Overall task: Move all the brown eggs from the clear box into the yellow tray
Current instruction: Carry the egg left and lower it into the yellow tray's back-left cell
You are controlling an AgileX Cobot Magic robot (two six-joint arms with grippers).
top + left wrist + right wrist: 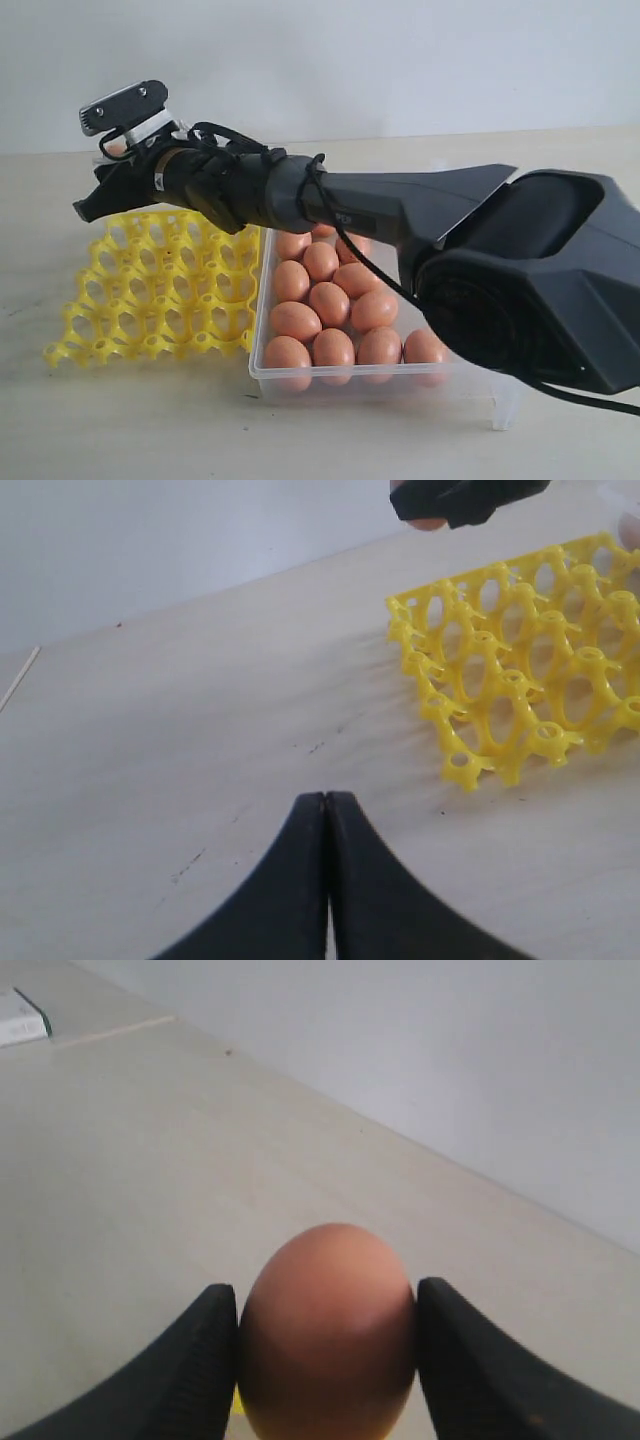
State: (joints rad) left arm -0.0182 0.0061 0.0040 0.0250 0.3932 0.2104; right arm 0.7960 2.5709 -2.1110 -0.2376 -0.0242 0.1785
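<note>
My right gripper [327, 1295] is shut on one brown egg [327, 1345], its two black fingers pressed against the egg's sides. In the exterior view the right arm reaches across to the left, and that gripper [90, 207] hangs above the far left part of the yellow tray [150, 290]. The tray's cups that show hold nothing. Several brown eggs [330, 303] lie in the clear box [380, 382] just right of the tray. My left gripper [326, 798] is shut on nothing, well above the bare table beside the tray [520, 690]. The held egg [428, 523] peeks out at the top of the right gripper there.
The pale wooden table [150, 420] runs in front of and left of the tray. A plain white wall [400, 60] stands behind. The right arm's bulky black housing [530, 280] covers the box's right side. A small white object [20, 1018] lies far off on the table.
</note>
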